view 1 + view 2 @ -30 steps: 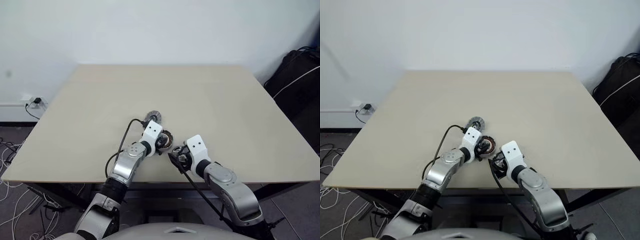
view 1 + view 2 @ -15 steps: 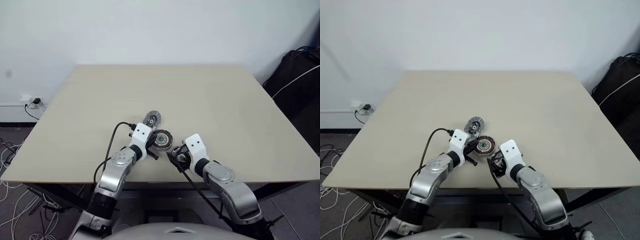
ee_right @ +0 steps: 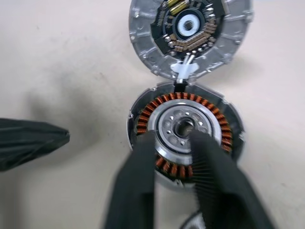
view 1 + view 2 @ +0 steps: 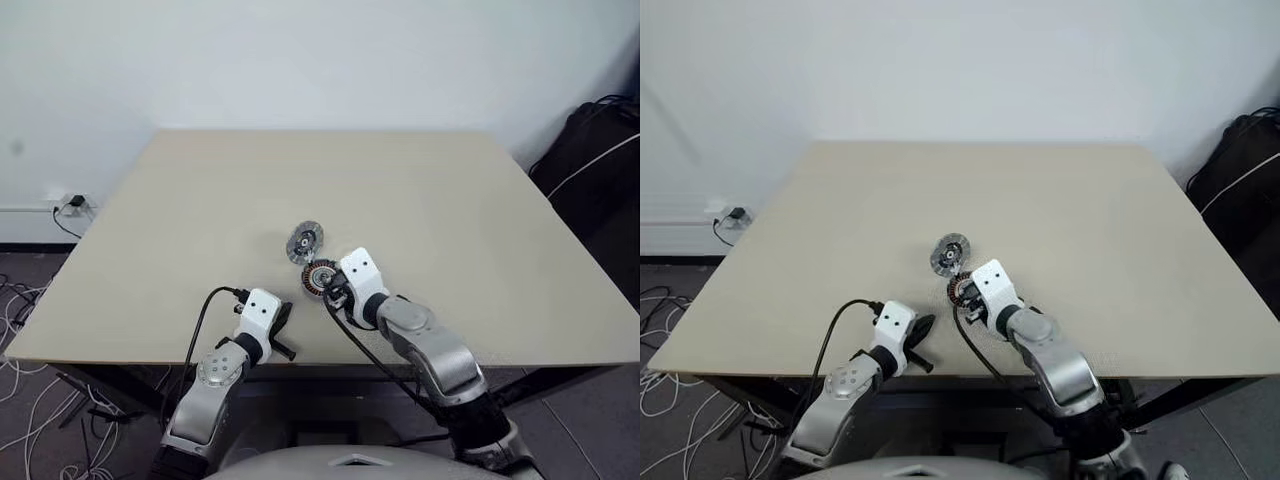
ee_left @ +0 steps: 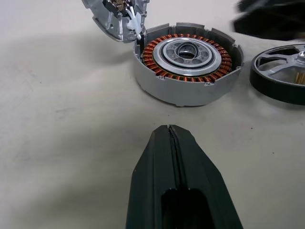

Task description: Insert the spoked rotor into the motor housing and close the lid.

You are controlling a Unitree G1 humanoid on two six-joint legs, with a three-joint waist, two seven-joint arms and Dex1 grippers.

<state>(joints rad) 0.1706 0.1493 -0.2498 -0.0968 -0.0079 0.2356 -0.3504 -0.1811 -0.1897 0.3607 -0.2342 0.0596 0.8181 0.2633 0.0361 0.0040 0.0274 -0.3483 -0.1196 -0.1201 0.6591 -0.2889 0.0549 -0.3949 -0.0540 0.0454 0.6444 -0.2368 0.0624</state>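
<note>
left gripper (image 5: 170,131): fingers pressed together, empty, near table (image 4: 480,220) front edge | motor housing (image 3: 185,129): on table, lid (image 3: 189,33) lying open, touching its far rim | right gripper (image 3: 174,143): fingers slightly apart over housing centre | spoked rotor (image 5: 281,71): just beside housing

- The round motor housing (image 5: 187,67) has a matt, cast-looking silver-grey metal wall, a ring of reddish-brown copper wire coils, and a smooth, brighter metal centre.
- The round silver-grey metal lid (image 3: 190,33) has a dull ribbed rim; its inner face carries a dark board with small brassy parts and a white centre.
- The flat spoked rotor (image 5: 281,71) has a matt black outer ring and satin silvery spokes.
- The left gripper's black fingers (image 5: 177,186) look like smooth matt plastic.
- The right gripper's black fingers (image 3: 209,176) show fine ribbing on one pad.
- The pale beige table top (image 4: 420,200) is smooth and matt, with faint scuffs.
</note>
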